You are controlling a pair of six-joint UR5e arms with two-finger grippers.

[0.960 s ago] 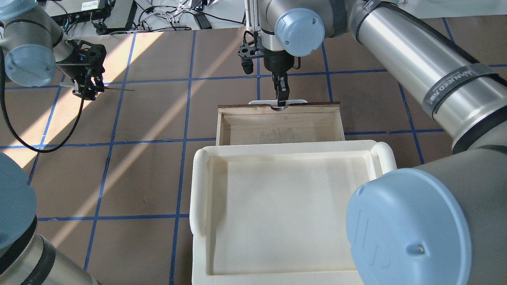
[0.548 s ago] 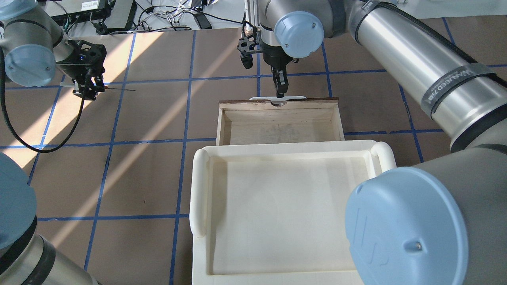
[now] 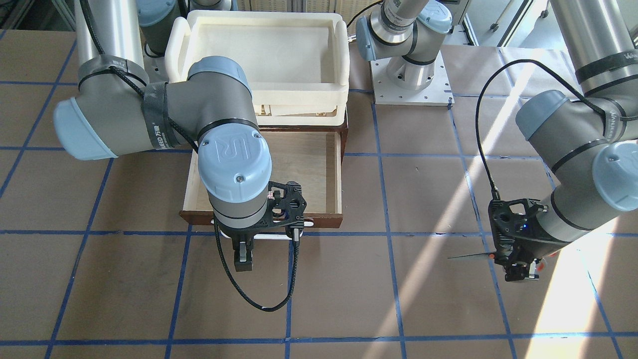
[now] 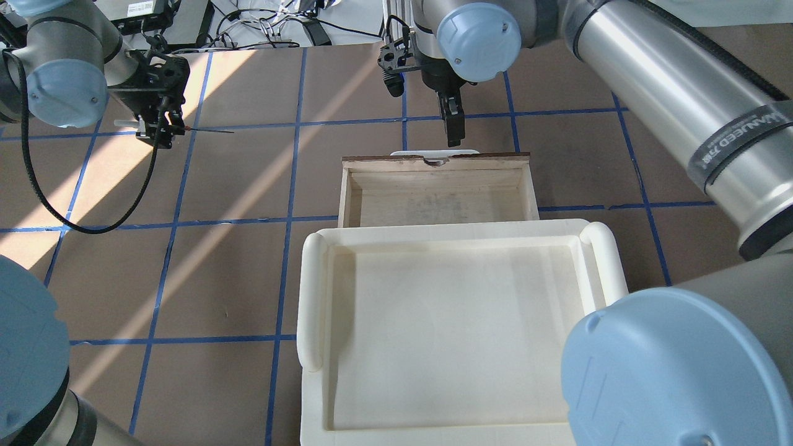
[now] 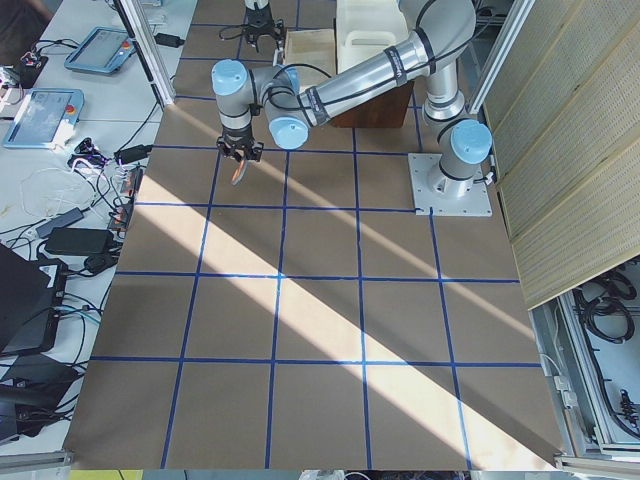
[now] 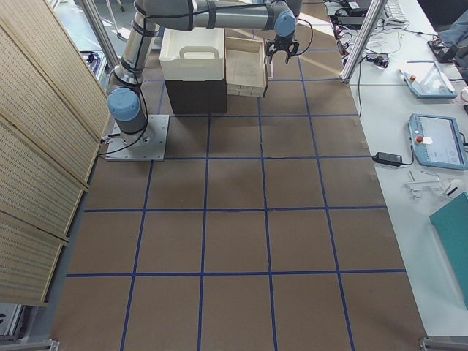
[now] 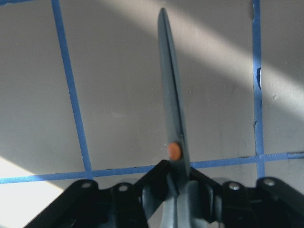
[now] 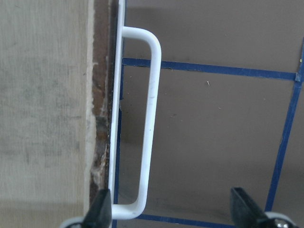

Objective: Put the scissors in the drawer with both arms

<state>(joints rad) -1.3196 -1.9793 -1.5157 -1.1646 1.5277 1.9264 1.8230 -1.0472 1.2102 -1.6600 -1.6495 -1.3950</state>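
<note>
Left end effector [image 4: 161,135] pinches small silver-bladed, grey-and-orange-handled scissors [image 7: 172,109] above brown taped worktop [image 4: 235,279], well apart from open reddish-brown wooden drawer [image 4: 433,162]. Right end effector [image 8: 171,209] spread, near drawer's white bar handle [image 8: 151,95].

Brown cardboard-covered worktop [image 4: 235,279] with blue tape grid; black box cabinet [image 6: 194,96] and grey metal base plate [image 3: 434,93] sit on it.

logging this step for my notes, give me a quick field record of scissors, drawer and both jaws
scissors: small silver-bladed, grey-and-orange-handled scissors, blades closed, off to the drawer's side
left jaws: shut on the scissors' handles
right jaws: open, by the white bar handle, not gripping it
drawer: dark brown wooden drawer, pulled open, no scissors inside
placed: not yet
</note>
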